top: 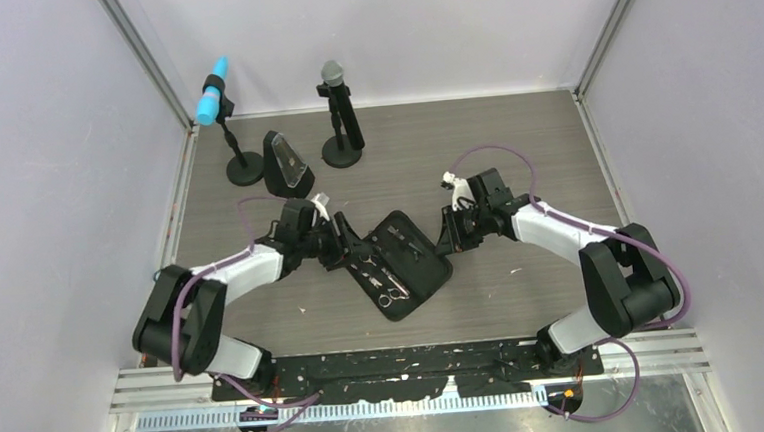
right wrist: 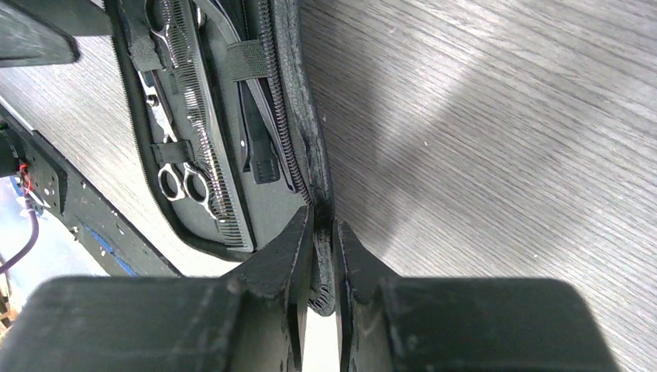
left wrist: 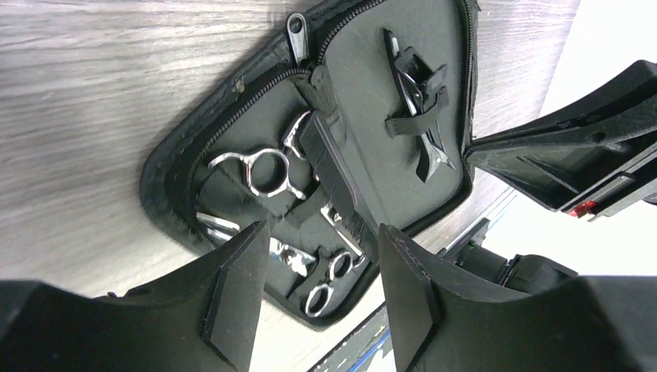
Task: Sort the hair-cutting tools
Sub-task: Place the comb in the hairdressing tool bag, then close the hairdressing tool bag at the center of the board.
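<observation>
The black zippered pouch (top: pixel 417 274) lies unzipped and flat in the middle of the table. Strapped inside it are two silver scissors (left wrist: pixel 263 170) (left wrist: pixel 329 283), a long black comb (left wrist: pixel 333 174) and black hair clips (left wrist: pixel 418 101). My left gripper (left wrist: pixel 321 287) hovers at the pouch's left edge, open, with nothing between its fingers (left wrist: pixel 232 294). My right gripper (right wrist: pixel 324 240) is shut on the pouch's right rim (right wrist: pixel 310 155); the zippered edge is pinched between its pads. In the right wrist view, scissors (right wrist: pixel 186 186) and the comb (right wrist: pixel 201 116) lie left of that rim.
Two microphones on round black bases stand at the back, one blue-tipped (top: pixel 215 96) and one grey-headed (top: pixel 336 109). A black wedge-shaped stand (top: pixel 285 164) sits between them, close behind my left arm. Walls enclose the table on three sides.
</observation>
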You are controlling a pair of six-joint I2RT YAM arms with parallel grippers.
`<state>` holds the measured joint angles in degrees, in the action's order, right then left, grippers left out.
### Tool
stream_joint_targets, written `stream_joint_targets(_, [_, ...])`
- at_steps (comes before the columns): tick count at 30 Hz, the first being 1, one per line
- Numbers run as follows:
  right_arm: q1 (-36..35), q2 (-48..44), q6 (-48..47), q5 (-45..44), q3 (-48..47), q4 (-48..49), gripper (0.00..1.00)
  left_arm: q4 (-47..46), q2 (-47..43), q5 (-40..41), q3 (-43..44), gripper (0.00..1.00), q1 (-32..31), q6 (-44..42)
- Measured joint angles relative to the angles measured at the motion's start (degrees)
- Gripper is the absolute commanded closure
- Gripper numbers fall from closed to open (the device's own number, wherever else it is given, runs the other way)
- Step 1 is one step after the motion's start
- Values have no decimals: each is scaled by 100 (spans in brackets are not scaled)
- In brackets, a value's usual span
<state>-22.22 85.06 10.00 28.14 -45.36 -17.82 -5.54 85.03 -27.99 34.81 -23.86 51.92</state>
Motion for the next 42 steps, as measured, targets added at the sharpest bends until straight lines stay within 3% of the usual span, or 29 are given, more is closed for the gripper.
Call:
stream_joint_targets(3, [-57,-46,-33,-28,-81,-109,80,678,-542,382,107,44,0,-302])
stream_joint_targets(7, [-131,-149,-61,-57,-179,-205,80,1309,-1047,903,122,53,0,-522])
stream_joint_targets(12, [-243,-240,-61,-46,-286,-278,79,1554,-734,1088,118,65,0,-573])
stream_joint_targets(18, [-511,-243,-59,-85,-380,-367,79,1333,-149,933,17,77,22,-358])
stream_joint_targets(26, [-1311,-251,46,-188,-660,-455,79,136,122,555,-363,86,-15,243])
stream_joint_targets(35, [-1873,199,289,-365,-684,-345,78,-673,48,492,-822,84,-140,730])
stream_joint_targets(42, [-2055,656,544,-348,-640,-48,74,-295,-562,481,-1084,58,-221,734])
